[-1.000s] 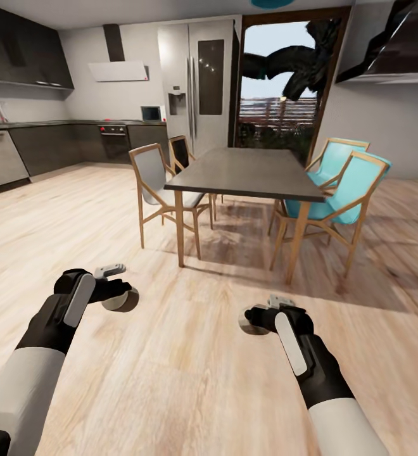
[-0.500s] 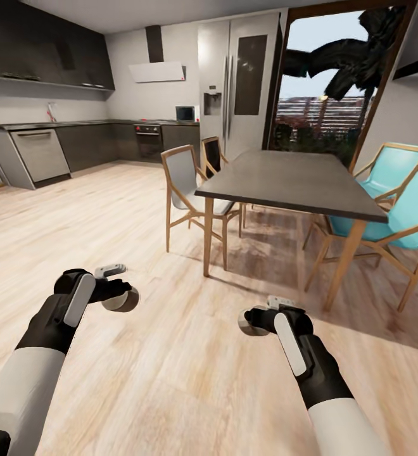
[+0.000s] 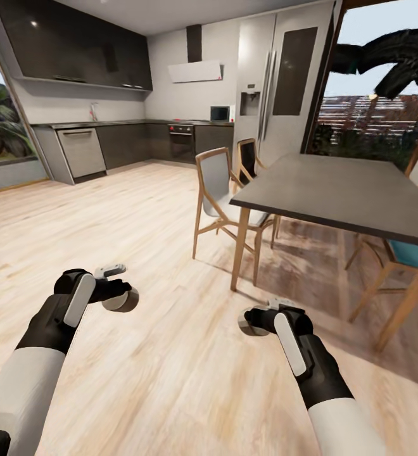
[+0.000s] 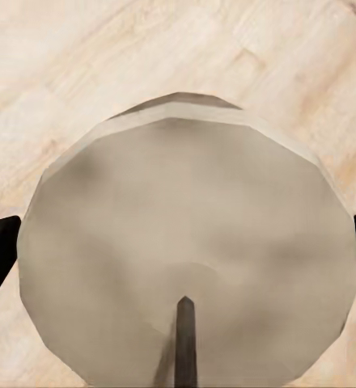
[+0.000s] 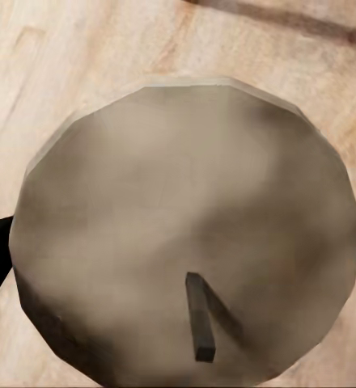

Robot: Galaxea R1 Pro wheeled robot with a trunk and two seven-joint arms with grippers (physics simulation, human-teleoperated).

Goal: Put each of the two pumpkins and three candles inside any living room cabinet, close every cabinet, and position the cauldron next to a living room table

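Each tool was clenched on a candle: left tool (image 3: 121, 292) on one candle (image 4: 186, 250), right tool (image 3: 254, 320) on another (image 5: 186, 242). Judged underway: only kitchen cabinets visible, storing remained.

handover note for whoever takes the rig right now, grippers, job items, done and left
Left gripper: shut on a candle, its fingers at either side of it.
Right gripper: shut on a second candle.
Both are carried low over the wood floor, beside the dark dining table and grey chair, kitchen ahead.
Done: two candles picked up.
Left: find the cabinet, stow both candles, the third candle and two pumpkins, close every cabinet, set the cauldron next to a living-room table.
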